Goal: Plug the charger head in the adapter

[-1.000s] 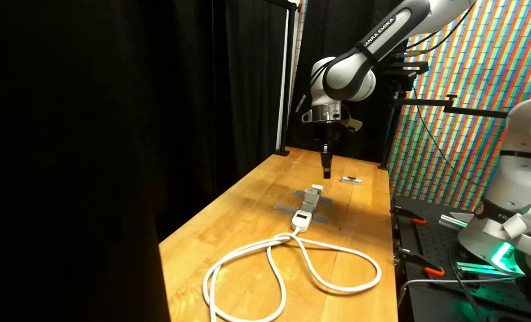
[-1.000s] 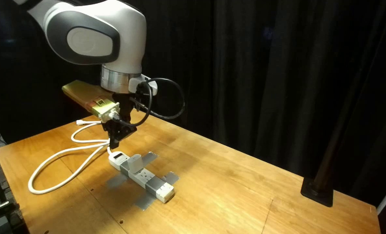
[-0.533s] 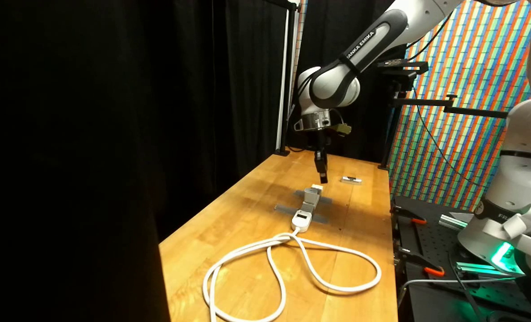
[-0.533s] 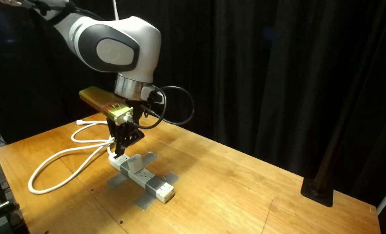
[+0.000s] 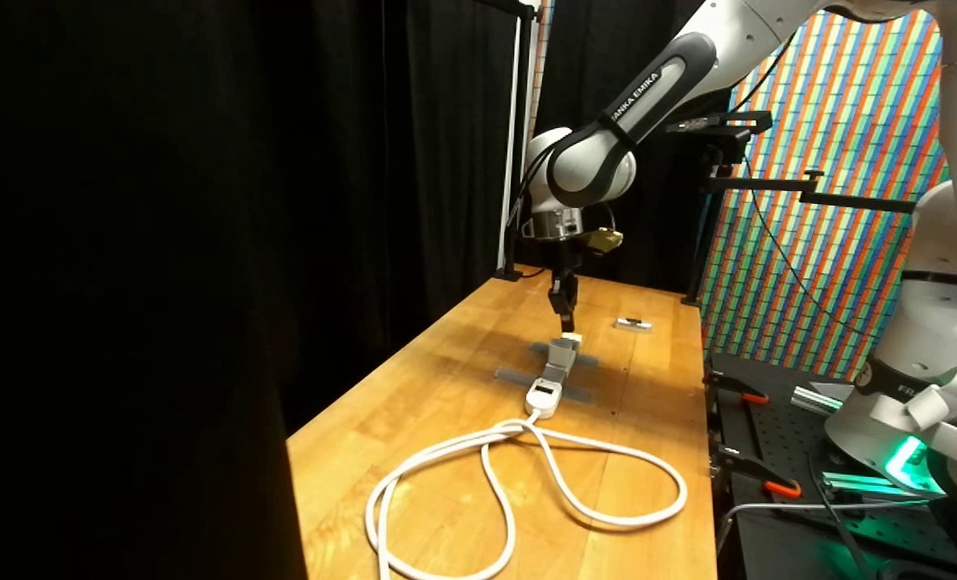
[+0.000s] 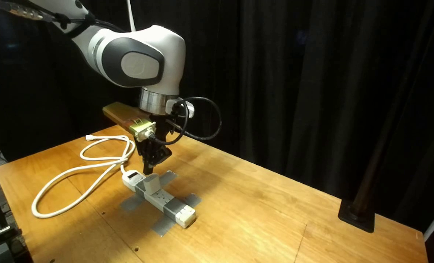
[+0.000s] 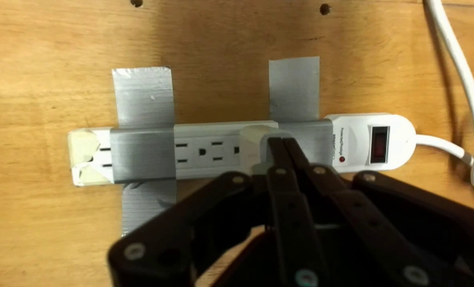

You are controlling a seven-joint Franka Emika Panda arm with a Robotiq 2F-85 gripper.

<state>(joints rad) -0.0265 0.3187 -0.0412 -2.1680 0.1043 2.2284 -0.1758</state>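
The charger head (image 6: 151, 183) is a small white block standing up on the adapter near its switch end. It also shows in an exterior view (image 5: 561, 353) and in the wrist view (image 7: 249, 146). I cannot tell how deep its prongs sit. The adapter (image 6: 158, 200) is a white socket strip taped to the table; it also shows in the wrist view (image 7: 209, 129). My gripper (image 7: 282, 140) is shut with its fingertips together and nothing between them. In the wrist view its tips overlap the charger head's top. In an exterior view the gripper (image 6: 148, 171) is just behind the charger head; contact is unclear.
Grey tape (image 7: 141, 95) crosses the strip. A looped white cable (image 5: 438, 447) lies on the wooden table (image 6: 261, 219). A small white-and-dark item (image 5: 633, 324) lies farther back. A black post base (image 6: 356, 216) stands at the table's edge.
My gripper has moved down and across, from above the strip's switch end to beside the top of the charger head. The charger head and adapter look unmoved.
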